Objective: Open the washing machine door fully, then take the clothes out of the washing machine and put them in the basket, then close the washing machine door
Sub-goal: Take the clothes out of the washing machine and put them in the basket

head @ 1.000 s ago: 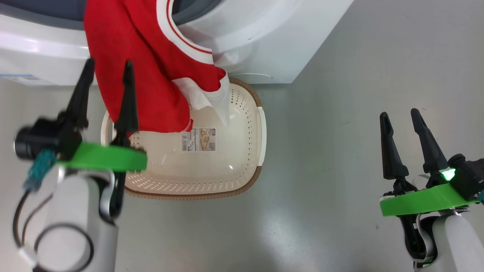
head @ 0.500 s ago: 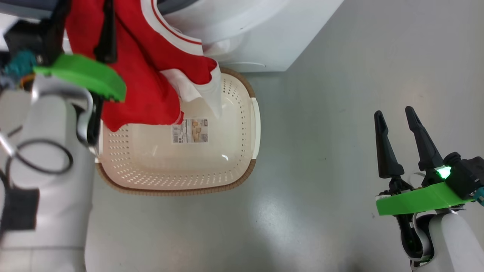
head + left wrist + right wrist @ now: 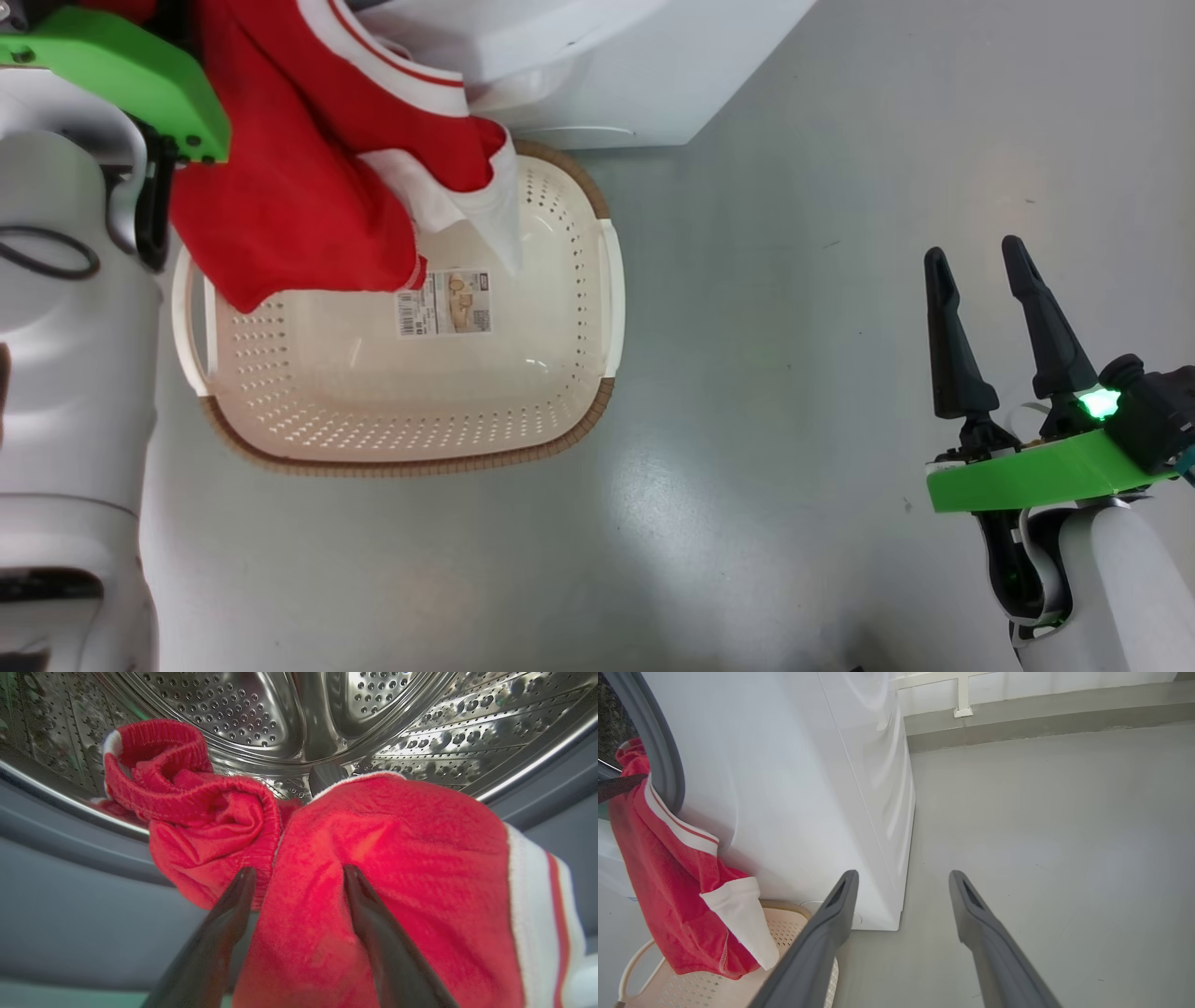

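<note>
1. Opening: the washing machine [image 3: 635, 84] has its mouth clear. In the left wrist view the steel drum [image 3: 261, 714] is bare to the camera, so I judge the door-opening step done. How wide the door stands I cannot tell.
2. Unloading, partly done: the red jersey [image 3: 289, 205] hangs out of the mouth over the grey rubber ring [image 3: 663, 765]. It drapes down the white front at the upper left of the head view. Its white-trimmed end dangles over the far corner of the basket [image 3: 420, 462]; whether it touches I cannot tell. A bunched part lies inside the drum.
3. The left gripper [image 3: 299, 870] is at the drum mouth, fingers spread either side of a fold of the jersey and not pinching it.
4. The right gripper [image 3: 974, 252] hangs at the lower right, fingers spread and holding nothing, well apart from the basket.
5. Left to do: grip the jersey, drop it into the basket, shut the door.
6. The basket's bottom is bare apart from its paper sticker [image 3: 443, 303].
7. Surface: a smooth, slightly glossy grey floor [image 3: 794, 373] carries machine and basket.
8. Room: a pale wall [image 3: 1064, 686] above grey skirting [image 3: 1041, 723], at the top of the right wrist view.
</note>
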Robot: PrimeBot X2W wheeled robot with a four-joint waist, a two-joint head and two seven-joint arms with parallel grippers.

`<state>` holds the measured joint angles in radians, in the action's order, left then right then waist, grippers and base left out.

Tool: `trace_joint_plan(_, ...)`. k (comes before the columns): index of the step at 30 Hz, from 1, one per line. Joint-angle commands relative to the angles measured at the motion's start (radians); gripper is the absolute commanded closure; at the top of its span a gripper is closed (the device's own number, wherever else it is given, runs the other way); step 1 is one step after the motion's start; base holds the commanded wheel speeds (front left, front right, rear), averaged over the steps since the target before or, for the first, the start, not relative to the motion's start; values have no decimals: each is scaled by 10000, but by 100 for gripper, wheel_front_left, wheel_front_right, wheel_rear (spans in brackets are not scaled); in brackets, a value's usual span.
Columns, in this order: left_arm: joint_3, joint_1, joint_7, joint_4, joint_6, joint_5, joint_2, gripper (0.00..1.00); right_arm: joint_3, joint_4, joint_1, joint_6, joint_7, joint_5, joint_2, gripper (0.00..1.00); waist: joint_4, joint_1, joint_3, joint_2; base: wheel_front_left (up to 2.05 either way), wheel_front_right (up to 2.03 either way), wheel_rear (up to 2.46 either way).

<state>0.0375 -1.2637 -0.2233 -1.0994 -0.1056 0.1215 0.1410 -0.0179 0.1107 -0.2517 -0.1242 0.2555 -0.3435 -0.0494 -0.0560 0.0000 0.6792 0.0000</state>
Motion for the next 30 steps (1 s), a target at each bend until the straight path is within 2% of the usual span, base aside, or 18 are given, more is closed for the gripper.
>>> trace_joint_plan(1, -89, -145, -100, -32, -4, -19, 516, 0, 247, -237, -31, -65, 63, -111, -10, 0, -46, 0, 24, 0, 0, 0, 0)
trace_joint_plan(2, -83, -223, -122, -189, -25, 18, 524, 0, 247, -241, -39, -65, 63, -124, -10, 0, -58, 0, 30, 0, 0, 0, 0)
trace_joint_plan(3, -54, -290, -153, -308, -40, 24, 538, 21, 246, -243, -42, -65, 63, -133, -9, 0, -65, 0, 30, 0, 0, 0, 0)
trace_joint_plan(4, -30, -340, -192, -395, -55, 37, 537, 51, 240, -245, -42, -65, 63, -139, -9, 0, -66, 0, 27, 0, 0, 0, 0)
trace_joint_plan(5, -12, -383, -226, -471, -72, 60, 531, 68, 230, -249, -40, -65, 63, -144, -9, 0, -62, 0, 28, 0, 0, 0, 0)
trace_joint_plan(6, 21, -408, -258, -536, -88, 70, 521, 100, 214, -251, -35, -65, 63, -149, -9, 0, -53, 0, 17, 0, 0, 0, 0)
trace_joint_plan(14, 56, -171, -376, -185, -150, 252, 358, 100, 148, -246, 15, -65, 63, -123, -9, 0, 97, 0, -158, 0, 0, 0, 0)
trace_joint_plan(21, -165, 971, -382, 1729, -145, 375, 141, 100, 118, -218, 152, -65, 63, -56, -9, 0, 299, 0, -479, 0, 0, 0, 0)
trace_joint_plan(30, -767, 3115, -383, 5029, -168, 505, -348, 100, 128, -196, 329, -65, 63, 16, -9, 0, 473, 0, -799, 0, 0, 0, 0)
